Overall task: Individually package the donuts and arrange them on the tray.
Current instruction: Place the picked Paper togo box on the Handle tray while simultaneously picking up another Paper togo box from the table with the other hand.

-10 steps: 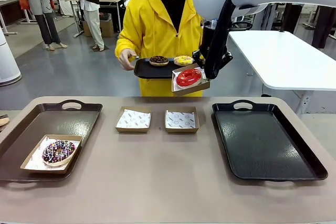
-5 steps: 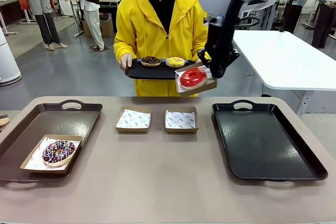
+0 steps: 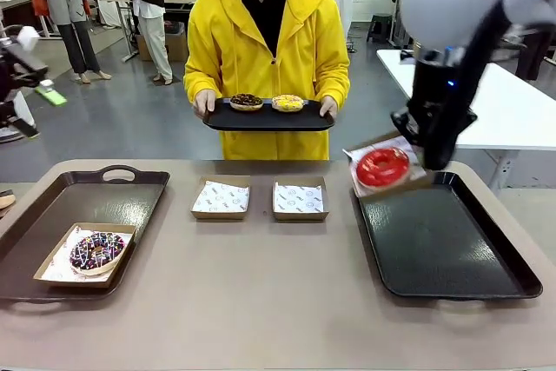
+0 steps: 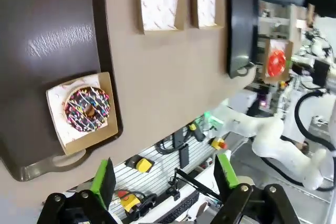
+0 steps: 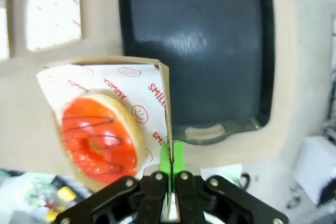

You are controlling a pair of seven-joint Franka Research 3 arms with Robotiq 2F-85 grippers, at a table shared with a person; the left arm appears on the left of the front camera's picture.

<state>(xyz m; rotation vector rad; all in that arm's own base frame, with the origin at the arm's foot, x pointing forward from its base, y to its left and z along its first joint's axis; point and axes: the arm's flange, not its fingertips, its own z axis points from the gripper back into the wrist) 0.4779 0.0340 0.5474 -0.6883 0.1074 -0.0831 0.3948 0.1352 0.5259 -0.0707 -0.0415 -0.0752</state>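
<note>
Tan table [image 3: 261,301] | black tray [image 3: 452,249] right, brown tray [image 3: 43,215] left holding boxed sprinkled donut [image 3: 97,250] | right gripper [image 5: 171,156] clamped on carton [image 5: 164,98] wall, red donut [image 5: 100,140] inside, above black tray's far-left corner | left gripper [image 4: 165,174] jaws spread, empty

— Right claw [image 5: 171,157]?
— Part of the donut box [image 5: 163,97] wall is hidden between its pads. Clutter [image 5: 47,195] left of it is blurred beyond identification.
— Left claw [image 4: 164,179]?
— The brown tray [image 4: 52,24] beyond it is cropped by the frame.
</note>
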